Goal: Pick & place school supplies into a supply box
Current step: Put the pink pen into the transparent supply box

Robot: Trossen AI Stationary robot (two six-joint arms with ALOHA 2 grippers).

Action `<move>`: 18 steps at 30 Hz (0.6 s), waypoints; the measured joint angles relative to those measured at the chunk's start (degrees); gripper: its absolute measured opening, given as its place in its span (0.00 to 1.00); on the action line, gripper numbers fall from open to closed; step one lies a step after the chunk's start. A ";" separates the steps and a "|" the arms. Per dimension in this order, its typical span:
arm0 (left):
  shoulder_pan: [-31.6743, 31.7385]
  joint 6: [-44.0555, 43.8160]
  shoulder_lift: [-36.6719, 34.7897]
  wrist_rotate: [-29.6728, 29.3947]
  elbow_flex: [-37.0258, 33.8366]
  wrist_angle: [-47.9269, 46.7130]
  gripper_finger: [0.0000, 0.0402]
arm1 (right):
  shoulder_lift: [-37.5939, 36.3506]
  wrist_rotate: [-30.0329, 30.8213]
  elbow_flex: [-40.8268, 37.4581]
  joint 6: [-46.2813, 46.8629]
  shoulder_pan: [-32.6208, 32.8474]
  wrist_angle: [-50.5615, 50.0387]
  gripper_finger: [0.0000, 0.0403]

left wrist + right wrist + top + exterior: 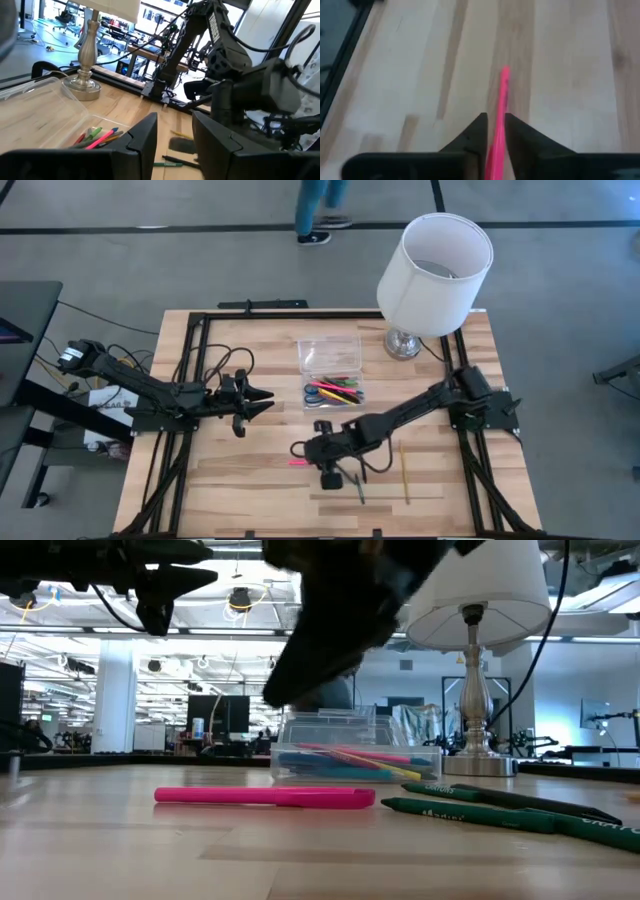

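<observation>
A wooden table (250, 490) is seen from above, with the clear supply box (331, 370) lying a little toward twelve o'clock of its centre, the lid thrown open on the far side and several pens, pencils and a pair of blue-handled scissors (318, 394) already gathered in its tray. The right gripper (494, 131) is lowered near the table's middle, at about six o'clock from the box, and a pink pen (498, 117) is seen running between its two fingers; the gap is narrow, barely wider than the pen, and whether the pen is actually clamped cannot be told. In the low view the same pink pen (265, 797) is shown lying flat on the wood, in front of the box, with two green markers (500, 808) resting at its three o'clock side. A yellow pencil (405, 472) and a dark pen (358, 485) are left on the boards at five o'clock from the box, well apart from it. The left gripper (262, 401) is held above the table at nine o'clock from the box, its fingers parted and nothing between them. A white-shaded lamp (432, 265) on a chrome base is stood at the table's one o'clock corner, just beside the box lid. A person's legs (320, 210) are visible on the floor beyond the table.
</observation>
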 joint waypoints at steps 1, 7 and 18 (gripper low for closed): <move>0.00 0.00 0.00 -0.29 0.00 -0.21 0.29 | 0.72 0.07 0.05 0.58 -0.13 1.10 0.16; 0.00 0.02 0.00 -1.43 0.00 -0.39 0.29 | 3.28 -2.79 0.11 3.37 -1.13 1.81 0.29; 0.00 0.13 0.00 -1.52 0.00 -2.11 0.29 | 3.97 -1.20 0.11 1.54 -1.16 3.34 0.32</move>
